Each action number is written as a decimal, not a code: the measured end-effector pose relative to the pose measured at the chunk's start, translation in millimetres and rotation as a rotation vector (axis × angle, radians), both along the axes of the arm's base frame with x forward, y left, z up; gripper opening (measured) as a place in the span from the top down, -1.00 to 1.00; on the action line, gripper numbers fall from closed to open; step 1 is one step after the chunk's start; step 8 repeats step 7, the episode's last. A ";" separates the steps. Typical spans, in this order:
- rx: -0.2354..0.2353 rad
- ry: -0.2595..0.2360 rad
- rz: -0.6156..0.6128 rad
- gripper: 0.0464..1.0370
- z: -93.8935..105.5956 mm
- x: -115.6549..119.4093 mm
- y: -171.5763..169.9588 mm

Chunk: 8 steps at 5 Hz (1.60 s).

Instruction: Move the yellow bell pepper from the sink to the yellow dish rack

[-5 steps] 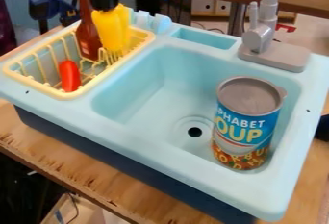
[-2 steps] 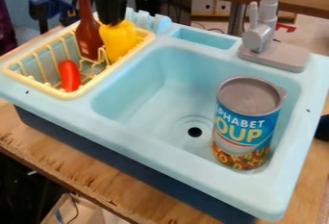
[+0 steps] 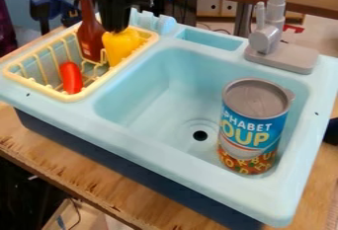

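I have my gripper (image 3: 116, 29) right at the top of 1 yellow pepper (image 3: 121, 46) in the cream rack (image 3: 74, 96), beside the brown bottle (image 3: 90, 34) and near 1 red item (image 3: 71, 78), though I cannot tell whether the claw is wide or narrow.

Gripper (image 3: 116, 29) black. Just under it, pepper (image 3: 121, 49) plain bright yellow. Beside it, bottle (image 3: 90, 34) dark reddish brown. Below it, rack (image 3: 80, 95) pale yellow. Well apart from it, can (image 3: 253, 135) — grey lid, blue label, white and yellow lettering, orange-brown letter pattern low down. Near can, tap (image 3: 265, 39) grey.
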State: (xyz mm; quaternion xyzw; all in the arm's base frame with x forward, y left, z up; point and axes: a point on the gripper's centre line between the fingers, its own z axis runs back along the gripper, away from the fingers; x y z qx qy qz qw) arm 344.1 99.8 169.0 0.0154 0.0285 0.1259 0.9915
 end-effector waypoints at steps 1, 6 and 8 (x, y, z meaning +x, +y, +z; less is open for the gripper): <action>-0.018 -0.019 -0.010 0.42 -0.8 3.3 -2.6; 0.009 -0.064 -0.237 -0.93 59.8 -82.3 -44.6; -0.055 0.002 -0.413 -0.93 54.5 -96.5 -61.3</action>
